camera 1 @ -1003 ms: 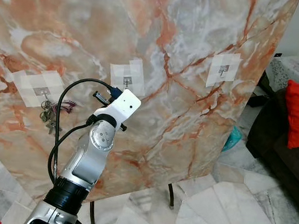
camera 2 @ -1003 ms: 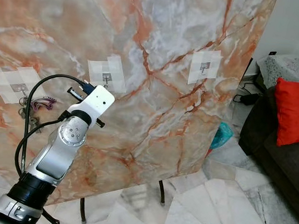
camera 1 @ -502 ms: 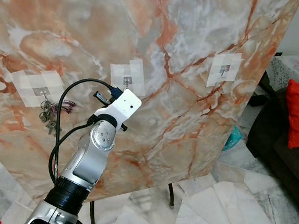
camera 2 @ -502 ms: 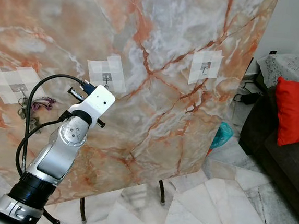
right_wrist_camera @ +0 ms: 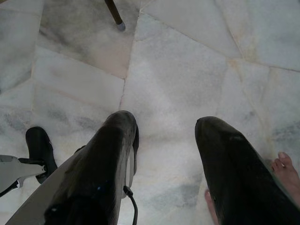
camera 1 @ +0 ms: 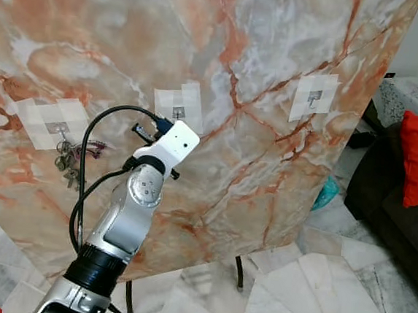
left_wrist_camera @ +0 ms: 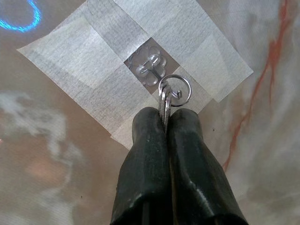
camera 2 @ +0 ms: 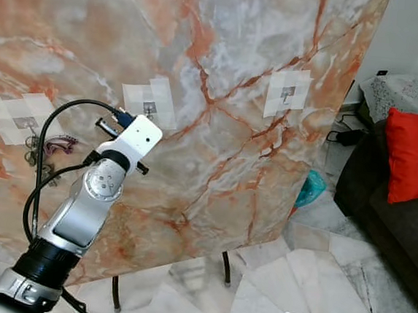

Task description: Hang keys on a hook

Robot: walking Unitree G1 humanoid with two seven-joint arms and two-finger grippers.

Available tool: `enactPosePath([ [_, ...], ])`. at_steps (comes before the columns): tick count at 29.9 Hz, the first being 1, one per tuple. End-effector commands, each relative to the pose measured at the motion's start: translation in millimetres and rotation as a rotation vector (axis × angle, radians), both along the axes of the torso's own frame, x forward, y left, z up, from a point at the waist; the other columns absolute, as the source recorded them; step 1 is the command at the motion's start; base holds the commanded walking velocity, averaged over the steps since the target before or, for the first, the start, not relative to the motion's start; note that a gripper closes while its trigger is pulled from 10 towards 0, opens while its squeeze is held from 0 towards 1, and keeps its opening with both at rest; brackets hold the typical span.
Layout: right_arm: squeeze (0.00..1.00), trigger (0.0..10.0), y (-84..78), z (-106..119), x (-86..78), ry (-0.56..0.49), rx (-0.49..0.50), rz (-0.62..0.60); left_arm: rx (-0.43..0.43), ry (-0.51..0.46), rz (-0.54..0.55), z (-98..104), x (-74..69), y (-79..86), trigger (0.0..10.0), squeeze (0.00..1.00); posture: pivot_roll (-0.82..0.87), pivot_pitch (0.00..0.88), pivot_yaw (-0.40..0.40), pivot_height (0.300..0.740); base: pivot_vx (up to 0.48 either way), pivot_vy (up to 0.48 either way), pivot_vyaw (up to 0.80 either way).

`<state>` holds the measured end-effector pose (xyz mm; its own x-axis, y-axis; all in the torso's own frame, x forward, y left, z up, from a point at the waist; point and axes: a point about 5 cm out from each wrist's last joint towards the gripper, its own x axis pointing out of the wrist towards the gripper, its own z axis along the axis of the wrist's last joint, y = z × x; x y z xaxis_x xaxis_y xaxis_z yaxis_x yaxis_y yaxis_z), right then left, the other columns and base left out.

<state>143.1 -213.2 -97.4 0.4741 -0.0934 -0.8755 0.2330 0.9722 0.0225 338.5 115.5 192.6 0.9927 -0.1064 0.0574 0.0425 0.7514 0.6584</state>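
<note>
The left gripper [left_wrist_camera: 166, 123], clamped on the keys [left_wrist_camera: 163, 104], has moved slightly toward the marble panel [camera 1: 273, 96], placing the key ring [left_wrist_camera: 176, 89] over the middle hook [left_wrist_camera: 157, 70].

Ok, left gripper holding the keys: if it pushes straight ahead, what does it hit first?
Probably the middle hook: the key ring held by the left gripper already overlaps the hook's tip, with the marble panel right behind. Depth is hard to judge from here.
</note>
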Motion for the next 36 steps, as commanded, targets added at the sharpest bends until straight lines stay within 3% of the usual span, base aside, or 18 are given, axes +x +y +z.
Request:
enactPosePath([
  [1, 0.0, 10.0, -1.0, 0.4, 0.3, -0.008, -0.006, -0.005, 0.018, -0.018, 0.01, 7.7, 2.5, -2.0, 10.0, 0.0, 0.05, 0.0, -0.031, 0.74, 0.0, 0.0, 0.0],
  [20, 0.0, 10.0, -0.6, 0.5, 0.7, -0.012, -0.003, -0.005, 0.061, 0.037, 0.036, 2.7, 2.0, 2.9, 10.0, 0.0, 0.04, 0.0, -0.032, 0.74, 0.0, 0.0, 0.0],
  [36, 0.0, 10.0, -0.1, 0.6, 0.9, -0.015, 0.002, -0.007, 0.012, 0.033, 0.006, 8.6, -0.6, -1.2, 10.0, 0.0, 0.05, 0.0, -0.031, 0.74, 0.0, 0.0, 0.0],
])
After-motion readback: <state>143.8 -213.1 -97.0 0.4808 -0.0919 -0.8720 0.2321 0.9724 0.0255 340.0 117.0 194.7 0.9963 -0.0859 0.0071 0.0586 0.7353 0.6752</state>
